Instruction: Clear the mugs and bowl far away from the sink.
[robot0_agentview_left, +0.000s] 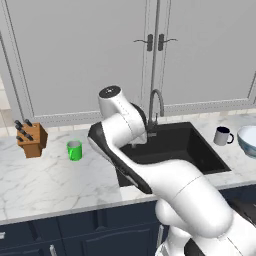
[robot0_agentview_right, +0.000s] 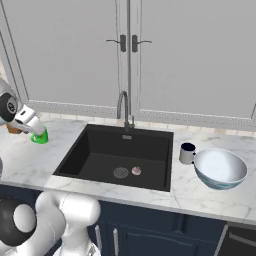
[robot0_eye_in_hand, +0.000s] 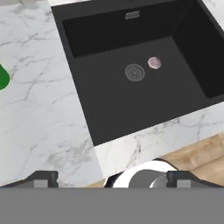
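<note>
- Now hovering high over the bench (robot0_eye_in_hand: 39, 127), jaws (robot0_eye_in_hand: 111, 178) spread wide and holding nothing; two dark tips (robot0_eye_in_hand: 43, 177) well apart at the bottom of the hand view.
- Looking straight down on the front rim of the sink (robot0_eye_in_hand: 140, 74), drain (robot0_eye_in_hand: 134, 72) ahead of the tips, small pink object (robot0_eye_in_hand: 154, 62) just beside the drain.
- Green mug (robot0_agentview_left: 74, 150) standing upright on the bench left of the sink, well apart from the basin, near the knife block (robot0_agentview_left: 31, 139); in the hand view just a green sliver at the left edge.
- Grey-white mug (robot0_agentview_right: 187, 153) upright on the bench right of the sink, close to the basin's rim, handle pointing away from the sink as seen from the left base camera.
- Bowl (robot0_agentview_right: 220, 168) just beside that mug, further right, possibly touching it; cannot tell.
- Judged remaining: grey-white mug and bowl, both to the right of the jaws, across the whole basin.
- Likely calling for a long swing rightward past the faucet (robot0_agentview_right: 123, 107), then a descent from above.
</note>
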